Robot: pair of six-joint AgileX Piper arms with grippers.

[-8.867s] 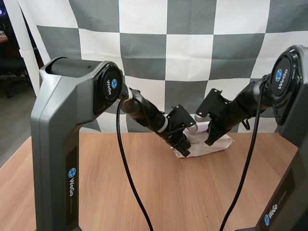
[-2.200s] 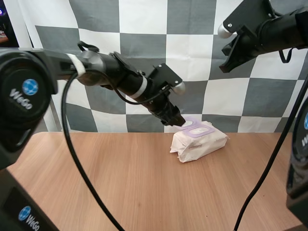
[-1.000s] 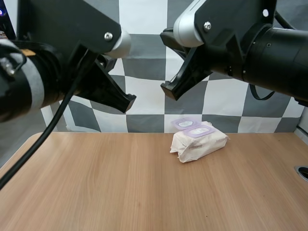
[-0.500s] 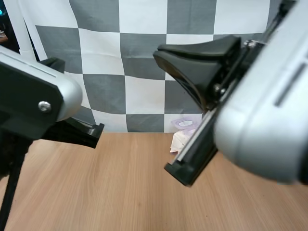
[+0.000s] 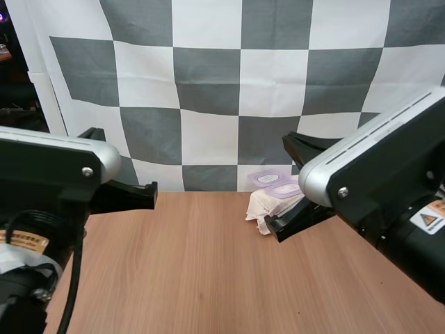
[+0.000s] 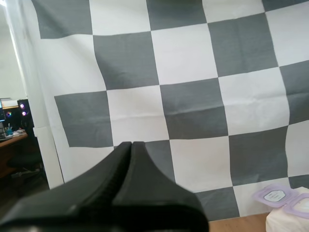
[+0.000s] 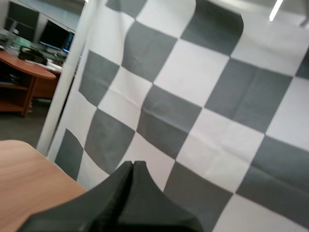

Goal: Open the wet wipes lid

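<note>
We count one pack [image 5: 272, 204] at bench [image 5: 208, 264] far edge (lid [image 5: 268, 179] flipped up); left end effector [image 6: 131, 144] and right end effector [image 7: 133, 163], two, both clenched empty; pack ahead of right, well apart.

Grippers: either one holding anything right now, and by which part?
Nothing is held. The left gripper and right gripper are each shut on nothing, clear of the wet wipes pack.

High view: I see a worktop [image 5: 208, 278] of pale wood with fine grain, evenly lit and free of hard shadows, spanning the foreground. Past its left end lies a dim strip of room [image 5: 14, 94]; dark furniture stands there, too shadowed to identify.
</note>
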